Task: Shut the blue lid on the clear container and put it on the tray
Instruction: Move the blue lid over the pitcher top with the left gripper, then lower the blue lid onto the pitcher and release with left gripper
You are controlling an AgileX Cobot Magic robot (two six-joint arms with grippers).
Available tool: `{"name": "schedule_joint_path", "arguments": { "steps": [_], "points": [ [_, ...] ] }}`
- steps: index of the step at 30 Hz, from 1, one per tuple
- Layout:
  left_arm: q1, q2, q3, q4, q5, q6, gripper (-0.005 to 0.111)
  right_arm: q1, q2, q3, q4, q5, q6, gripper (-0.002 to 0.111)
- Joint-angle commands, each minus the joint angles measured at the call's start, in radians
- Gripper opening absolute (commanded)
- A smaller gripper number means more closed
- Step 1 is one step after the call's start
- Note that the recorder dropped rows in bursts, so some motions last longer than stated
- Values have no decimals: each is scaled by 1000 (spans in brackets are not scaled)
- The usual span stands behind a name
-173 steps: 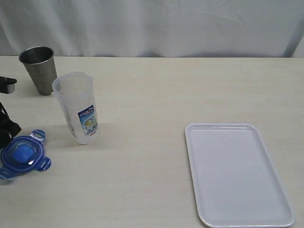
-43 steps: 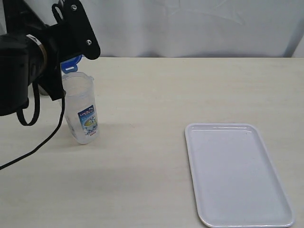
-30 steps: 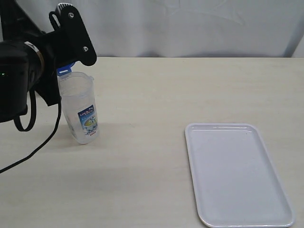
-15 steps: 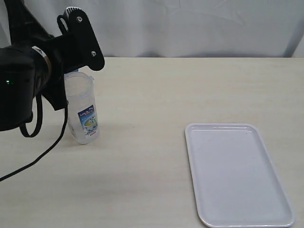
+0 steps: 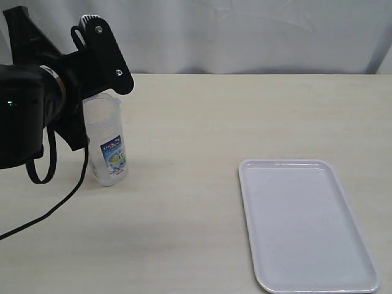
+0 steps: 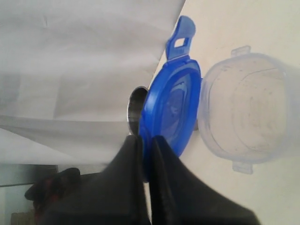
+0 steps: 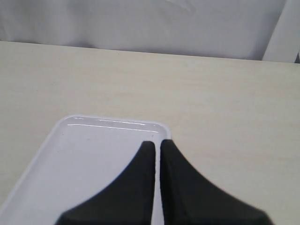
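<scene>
Tabletop (image 5: 202, 122), pale and bare across its middle, gives plenty of room; a white cloth (image 5: 245, 30) hangs behind it. On the right lies the tray (image 5: 306, 226), flat and unoccupied, well apart from everything on the left. The clear container (image 5: 107, 147) stands upright on the left, long axis vertical, mouth open and uncovered; the left arm crowds it from in front and above, so that arm is plainly the nearer one. The blue lid (image 6: 171, 108) is off the table, pinched at one edge by the left jaws; it stands on edge just beside the container's rim, its face turned sideways rather than down, one flap sticking out at its far end. The coming move, I judge, turns on this: the lid has to tip flat and slide across until it sits square over the mouth. A grey metal cup (image 6: 133, 105) peeks out behind the lid. The right jaws are pressed together on nothing, hanging over the tray's rim.
</scene>
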State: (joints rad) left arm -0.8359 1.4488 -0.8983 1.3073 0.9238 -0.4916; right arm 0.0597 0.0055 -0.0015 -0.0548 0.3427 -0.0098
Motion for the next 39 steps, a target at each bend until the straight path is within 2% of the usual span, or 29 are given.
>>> {"name": "schedule_joint_path", "arguments": {
  "steps": [1,19,22,27,39],
  "points": [
    [-2,0,1,-15,8,0,0,1,-5,2,-2,-1,-3,4],
    [-2,0,1,-97,-43,54,0,1,-5,2,-2,-1,-3,4],
    [-22,0,1,-137,-70,94,0,1,-5,2,-2,-1,-3,4],
    [-27,0,1,-146,-45,102,0,1,-5,2,-2,-1,-3,4],
    [-27,0,1,-299,-93,238,0,1,-5,2,-2,-1,-3,4]
  ]
}}
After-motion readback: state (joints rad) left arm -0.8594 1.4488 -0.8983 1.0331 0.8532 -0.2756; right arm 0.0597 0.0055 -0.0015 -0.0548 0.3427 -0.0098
